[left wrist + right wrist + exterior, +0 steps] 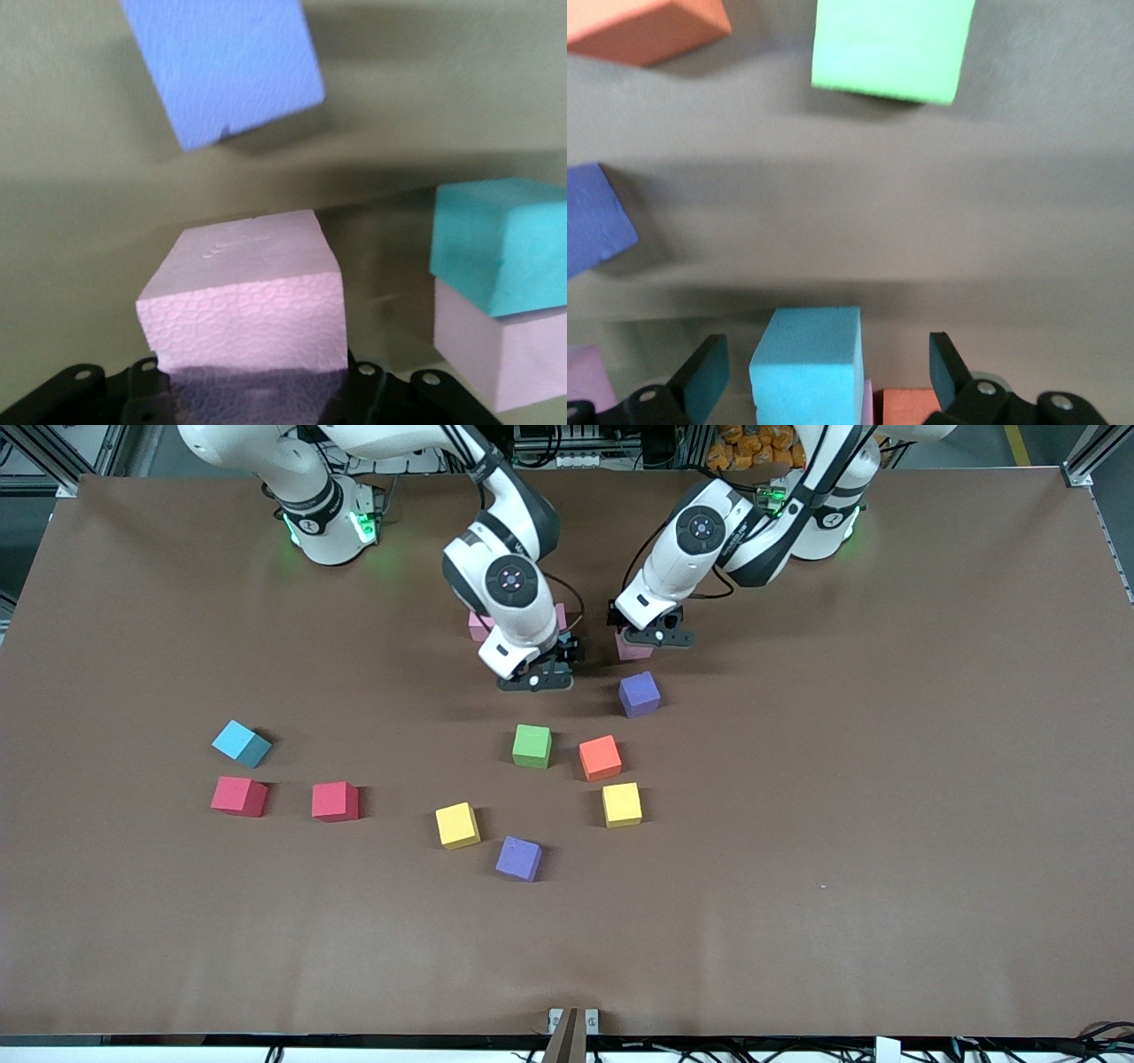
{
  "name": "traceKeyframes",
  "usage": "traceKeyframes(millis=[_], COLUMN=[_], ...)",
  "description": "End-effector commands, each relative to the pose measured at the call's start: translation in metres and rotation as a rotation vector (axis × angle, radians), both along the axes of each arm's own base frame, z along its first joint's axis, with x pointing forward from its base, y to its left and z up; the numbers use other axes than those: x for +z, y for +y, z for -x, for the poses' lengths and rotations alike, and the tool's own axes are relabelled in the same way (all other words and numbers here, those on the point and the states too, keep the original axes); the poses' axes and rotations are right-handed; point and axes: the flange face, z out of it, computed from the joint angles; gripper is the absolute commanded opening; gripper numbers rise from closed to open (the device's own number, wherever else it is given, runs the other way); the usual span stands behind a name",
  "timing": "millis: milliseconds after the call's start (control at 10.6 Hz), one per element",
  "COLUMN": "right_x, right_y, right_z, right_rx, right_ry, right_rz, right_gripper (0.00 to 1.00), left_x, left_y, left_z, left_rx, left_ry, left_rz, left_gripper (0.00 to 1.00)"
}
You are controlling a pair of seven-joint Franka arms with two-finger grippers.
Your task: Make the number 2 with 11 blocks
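Brown counter (886,779) carries scattered blocks, green (532,746) and orange (600,757) at 6 o'clock of both arms. Left hand (653,638) clamps a pink block (248,301); right hand (536,677) gapes wide around a turquoise block (808,363).
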Motion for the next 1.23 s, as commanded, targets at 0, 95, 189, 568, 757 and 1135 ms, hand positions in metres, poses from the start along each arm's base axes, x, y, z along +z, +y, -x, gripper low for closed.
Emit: traceKeyframes(millis=[0,95,189,568,757,1135], right_x=[0.023,0.023,0.019,0.011,0.006,0.009], right_y=[-0.010,-0.006,-0.002,-0.040,-0.080,-0.153], right_z=[-0.038,-0.058,-0.073,-0.121,-0.155,-0.229], right_rx=[-0.006,-0.019,-0.028,-0.002,0.061,0.116], right_ry=[-0.039,-0.052,-0.061,-0.086,-0.113,-0.134], right_rz=[-0.034,-0.051,-0.060,-0.062,-0.054,-0.060], right_gripper=[1.00,1.00,1.00,1.00,1.00,1.00], left_x=[0.040,0.056,0.070,0.074,0.070,0.069], left_y=[-0.020,-0.026,-0.042,-0.070,-0.075,-0.110], left_z=[-0.044,-0.061,-0.080,-0.132,-0.131,-0.159], left_rx=[-0.047,-0.076,-0.106,-0.140,-0.147,-0.099], left_ry=[0.015,0.009,0.018,0.013,0.017,-0.010], left_rz=[0.002,-0.011,-0.017,-0.017,-0.015,0.017], left_gripper=[0.00,0.00,0.00,0.00,0.00,0.00])
